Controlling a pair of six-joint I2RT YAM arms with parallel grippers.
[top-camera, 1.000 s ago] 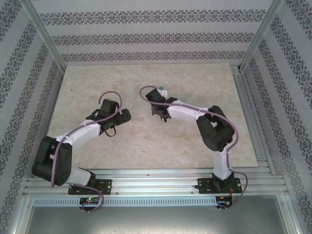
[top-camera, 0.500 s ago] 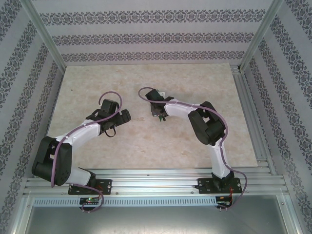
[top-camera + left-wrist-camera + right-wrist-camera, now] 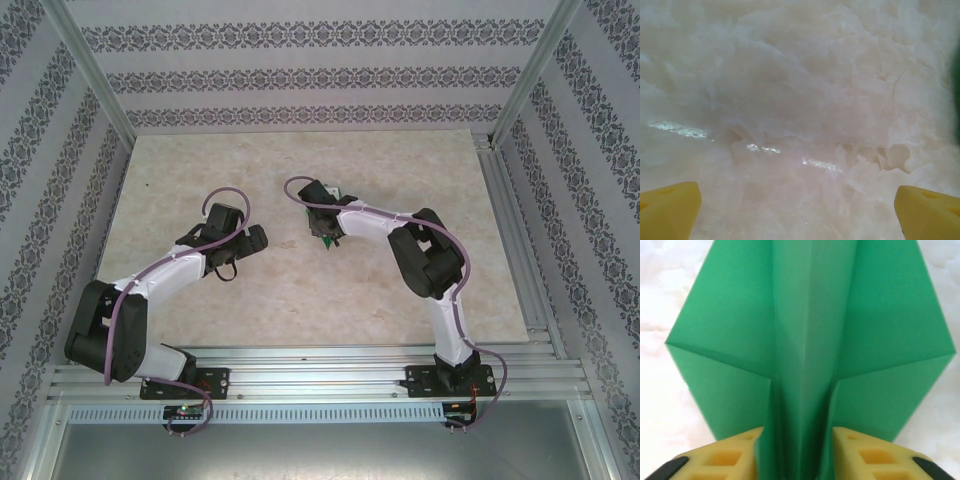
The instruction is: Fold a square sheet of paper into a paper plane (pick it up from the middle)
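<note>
The table (image 3: pixel 200 300) is the work surface; near its middle, under the right wrist, is the plane (image 3: pixel 810 330), wings spread (centre fold running toward the camera); the right gripper (image 3: pixel 797 452) straddles that fold, opening to let go of the plane, though I cannot tell whether its fingers (image 3: pixel 730 457) press or merely flank it; the left gripper (image 3: pixel 797 205) hangs wide apart over bare table, holding nothing
</note>
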